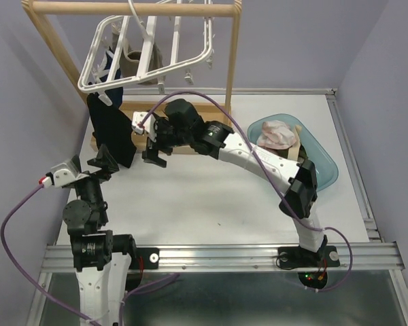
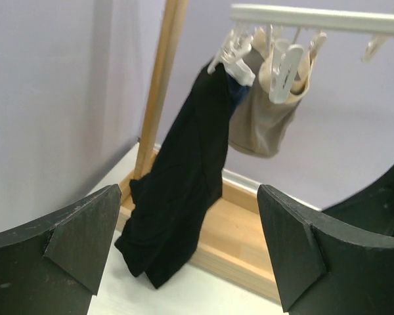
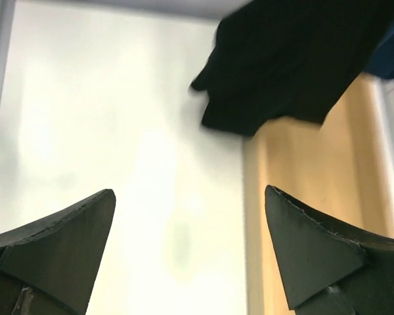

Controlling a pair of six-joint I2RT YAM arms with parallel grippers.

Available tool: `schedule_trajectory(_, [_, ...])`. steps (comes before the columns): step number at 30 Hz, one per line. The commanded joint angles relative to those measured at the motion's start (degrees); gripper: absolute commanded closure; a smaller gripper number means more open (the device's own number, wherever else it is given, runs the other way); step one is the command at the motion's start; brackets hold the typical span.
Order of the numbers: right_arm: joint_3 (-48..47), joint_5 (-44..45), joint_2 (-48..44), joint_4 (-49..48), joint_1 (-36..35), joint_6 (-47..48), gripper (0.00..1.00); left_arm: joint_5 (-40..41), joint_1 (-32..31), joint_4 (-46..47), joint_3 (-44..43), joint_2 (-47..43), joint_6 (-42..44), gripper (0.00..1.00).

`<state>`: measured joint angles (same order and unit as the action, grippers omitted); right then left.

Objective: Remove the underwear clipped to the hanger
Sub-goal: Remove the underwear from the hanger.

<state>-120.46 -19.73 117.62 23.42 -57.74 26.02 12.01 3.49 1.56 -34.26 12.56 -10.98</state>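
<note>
Though clipped, underwear (image 2: 196,147) beyond left gripper (image 2: 189,220)

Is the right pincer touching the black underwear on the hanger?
Apart. In the right wrist view, bare table shows between the open right pincer and the black underwear hanging ahead of it.

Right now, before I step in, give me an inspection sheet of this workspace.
Surface: white table, no spills seen.
Job's things: hanger hung on the wooden stand; black piece and beige piece clipped to it.
Clutter: blue tray at right, holding a pink piece.
Claws: left claw open, empty; right claw open, empty.
Cables: purple cables loop off both wrists.
Surroundings: lilac walls; nothing else seen.
</note>
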Motion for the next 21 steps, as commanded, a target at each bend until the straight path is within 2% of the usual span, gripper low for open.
schedule_trajectory(1, [5.4, -13.3, -9.9, 22.0, 3.0, 11.9, 0.00, -5.4, 0.3, 3.4, -0.4, 3.8, 0.7, 0.04])
schedule_trajectory(3, [10.2, -14.9, -13.4, 26.0, 3.4, 17.4, 0.00, -5.8, 0.3, 3.6, -0.7, 5.2, 0.7, 0.04])
schedule_trajectory(4, [15.8, -14.8, -15.0, 27.0, 3.7, 19.5, 0.00, -5.9, 0.3, 3.8, -0.9, 6.5, 0.6, 0.04])
schedule_trajectory(8, [29.4, -15.3, -25.2, 26.8, 5.5, 26.4, 0.00, -6.3, 0.4, 5.2, -3.3, 10.7, 0.3, 0.03])
schedule_trajectory(15, [49.0, -27.6, -31.8, 16.9, 8.8, 25.0, 0.00, -6.0, 2.0, 7.6, -10.6, 19.9, -0.2, 0.02])
schedule_trajectory(18, [53.1, -27.4, -33.8, 16.0, 9.1, 25.4, 0.00, 0.6, 3.3, 10.4, -11.4, 23.2, 1.0, 0.02])
schedule_trajectory(21, [54.9, -29.5, -35.0, 14.9, 9.8, 25.7, 0.00, 3.8, 4.4, 15.9, -9.5, 23.9, 4.1, 0.01])
